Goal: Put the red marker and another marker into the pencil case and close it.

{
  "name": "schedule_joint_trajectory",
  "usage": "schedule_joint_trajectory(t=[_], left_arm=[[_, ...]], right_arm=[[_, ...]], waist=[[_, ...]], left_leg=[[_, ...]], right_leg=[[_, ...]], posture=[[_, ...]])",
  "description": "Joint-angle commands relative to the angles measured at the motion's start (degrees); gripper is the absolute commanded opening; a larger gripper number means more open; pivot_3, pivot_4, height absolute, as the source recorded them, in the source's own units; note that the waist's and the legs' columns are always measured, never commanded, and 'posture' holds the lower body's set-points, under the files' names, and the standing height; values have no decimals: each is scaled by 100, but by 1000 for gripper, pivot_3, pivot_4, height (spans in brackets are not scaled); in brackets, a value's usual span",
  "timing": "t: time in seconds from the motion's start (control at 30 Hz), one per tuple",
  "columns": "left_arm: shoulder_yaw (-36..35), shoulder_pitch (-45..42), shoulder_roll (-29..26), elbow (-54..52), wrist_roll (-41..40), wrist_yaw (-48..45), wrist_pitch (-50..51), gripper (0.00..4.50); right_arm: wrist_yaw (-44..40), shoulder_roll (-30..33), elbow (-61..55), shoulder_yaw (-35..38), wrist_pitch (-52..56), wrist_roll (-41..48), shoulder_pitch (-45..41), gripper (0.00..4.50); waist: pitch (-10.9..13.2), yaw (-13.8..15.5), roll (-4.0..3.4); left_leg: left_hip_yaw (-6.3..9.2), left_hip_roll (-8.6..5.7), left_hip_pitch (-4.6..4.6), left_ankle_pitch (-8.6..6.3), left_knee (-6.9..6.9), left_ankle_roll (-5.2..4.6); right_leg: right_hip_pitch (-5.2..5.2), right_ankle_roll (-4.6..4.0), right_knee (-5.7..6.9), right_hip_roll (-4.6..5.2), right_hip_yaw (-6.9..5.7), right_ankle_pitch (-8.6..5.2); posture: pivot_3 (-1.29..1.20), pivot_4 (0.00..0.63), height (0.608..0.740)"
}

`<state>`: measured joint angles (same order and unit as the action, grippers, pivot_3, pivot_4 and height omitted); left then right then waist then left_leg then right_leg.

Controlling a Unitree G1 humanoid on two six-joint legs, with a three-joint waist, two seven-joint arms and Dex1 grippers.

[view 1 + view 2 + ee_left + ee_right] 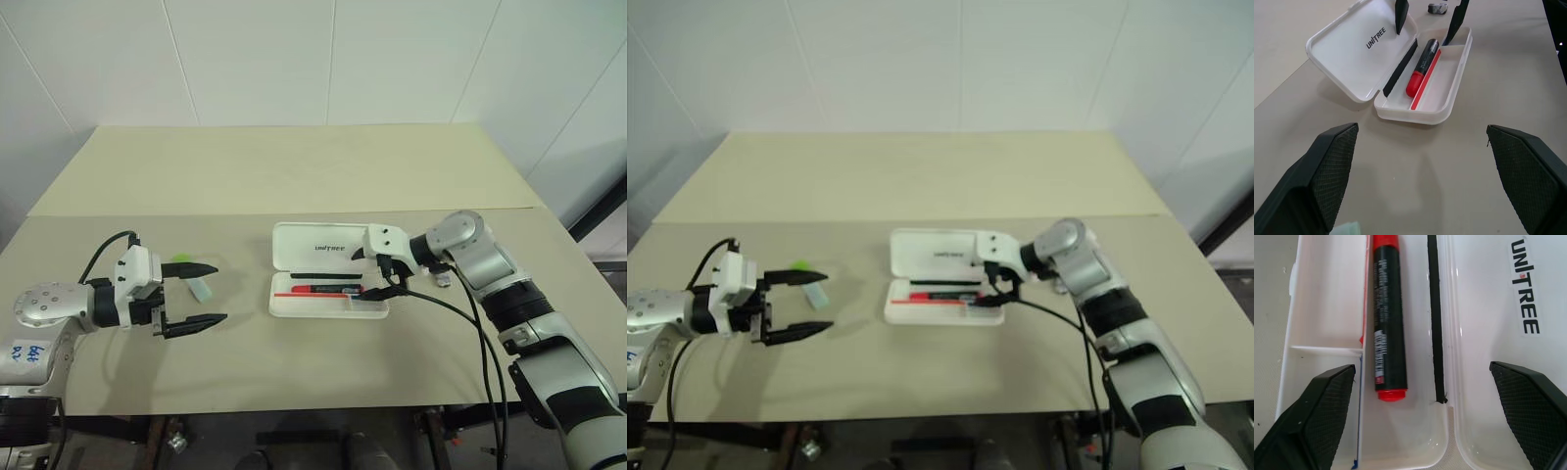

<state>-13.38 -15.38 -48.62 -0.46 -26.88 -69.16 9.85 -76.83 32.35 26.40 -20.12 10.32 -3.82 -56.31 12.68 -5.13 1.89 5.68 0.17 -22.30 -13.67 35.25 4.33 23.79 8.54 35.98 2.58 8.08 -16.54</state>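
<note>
The pencil case (pixel 328 279) lies open on the beige table (pixel 294 176), roughly centre, lid laid flat on the far side with the "UNITREE" lettering facing up, tray on the near side. The red marker (pixel 1386 318) lies lengthwise in the tray, black barrel with red at both ends, resting alongside the red stripe and close to the hinge side; a thin black strip runs parallel to it along the hinge. A low divider wall crosses the tray's outer lane near one end. The right gripper (pixel 384 274) hangs over the right end of the case, pointing left and down; its two black fingers stand wide apart and hold nothing, one over the lid edge, the other over the tray's near side, the marker lying free between and below them in the right wrist view. The left gripper (pixel 191 295) hovers above the table well left of the case, pointing right toward it, jaws fully spread and empty. The other marker (pixel 190 277), pale barrel with a bright green cap, lies on the table under the left gripper's far finger, apart from the case. A small grey object (pixel 1437 7) lies on the table beyond the case's right end.
</note>
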Motion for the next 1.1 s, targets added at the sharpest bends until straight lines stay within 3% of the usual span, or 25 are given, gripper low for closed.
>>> schedule_joint_trajectory(t=[0.03,0.33,0.5,0.67,0.8,0.9,1.1], left_arm=[[-53,-90,40,-178,-95,91,-1,4500],[-105,69,161,-293,-122,249,20,4500],[-235,213,276,-377,-82,672,131,4500],[-280,88,763,-828,273,2338,640,4500],[-336,735,1441,-1621,680,3712,1009,4500],[-456,1085,2179,-2160,1144,5239,1764,4500],[-232,1280,3141,-2840,1394,6359,2422,4500]], right_arm=[[-138,101,-704,314,263,364,24,4457],[-638,733,-2469,968,1017,1578,1025,4457],[-511,989,-3312,1762,1292,2497,1778,4457],[-111,926,-4055,2716,1081,3279,2592,4457],[84,1094,-4246,3328,787,3469,3240,4457],[164,1223,-4077,3415,605,3405,3239,4457],[431,1173,-4154,3147,600,3451,3163,4457]], waist=[[0,-1,0],[0,44,0],[0,26,0],[0,61,1],[-3,77,6],[-3,47,6],[-4,73,11]], left_leg=[[1,0,0,0,0,0],[6,-1,-2,0,-1,0],[5,-1,1,0,1,0],[8,0,2,0,3,-1],[8,-4,1,-1,13,-1],[-3,-6,8,-4,17,-4],[5,0,7,0,71,-6]], right_leg=[[0,0,0,0,0,0],[-3,0,-3,2,-5,0],[-7,0,-2,1,-4,0],[-11,1,-3,0,-5,0],[-21,11,-15,5,-3,6],[-26,15,-14,7,8,7],[-42,7,-10,-14,6,11]], posture=[[0,150,740],[0,150,740],[0,150,740],[0,150,740],[0,150,740],[0,150,740],[0,150,740]])
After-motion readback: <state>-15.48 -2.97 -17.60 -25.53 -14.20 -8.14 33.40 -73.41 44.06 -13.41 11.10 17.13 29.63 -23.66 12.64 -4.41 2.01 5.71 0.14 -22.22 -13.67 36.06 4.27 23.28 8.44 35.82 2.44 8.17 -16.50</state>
